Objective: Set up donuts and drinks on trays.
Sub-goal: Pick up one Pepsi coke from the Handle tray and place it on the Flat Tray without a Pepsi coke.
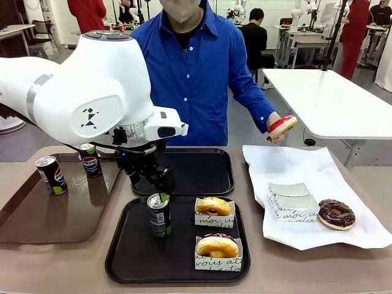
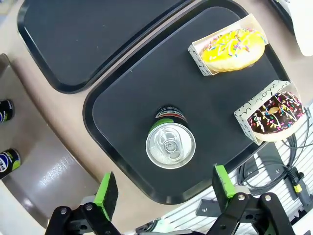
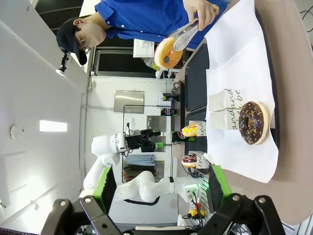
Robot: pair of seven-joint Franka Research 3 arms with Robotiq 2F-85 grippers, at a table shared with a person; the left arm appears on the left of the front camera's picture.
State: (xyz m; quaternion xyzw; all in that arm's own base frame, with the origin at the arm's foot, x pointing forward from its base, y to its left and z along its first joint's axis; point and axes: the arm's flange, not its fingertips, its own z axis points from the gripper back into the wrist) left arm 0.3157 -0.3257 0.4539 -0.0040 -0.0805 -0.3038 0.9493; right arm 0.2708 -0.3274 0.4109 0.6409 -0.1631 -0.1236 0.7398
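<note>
The near tray (image 1: 122,260) carries two boxed donuts (image 1: 213,206) on its right, leaving the left for a drink. My left gripper (image 2: 164,186) hangs over the can (image 2: 170,145) standing there, fingers spread wide (nothing gripped). My right gripper (image 3: 161,183) is apart too, empty. The person's tongs (image 3: 185,36) hold another donut (image 1: 282,126), probably for the far tray (image 1: 202,174).

I think this is a robot lab. My white robot arm (image 1: 79,92) reaches over a tan worktop (image 1: 306,269). Behind it the room is big and open, with a grey floor (image 1: 242,125) and plain white tables (image 1: 331,101). A person (image 1: 254,37) sits at a desk far back. Cables (image 2: 293,166) run beside the worktop.
</note>
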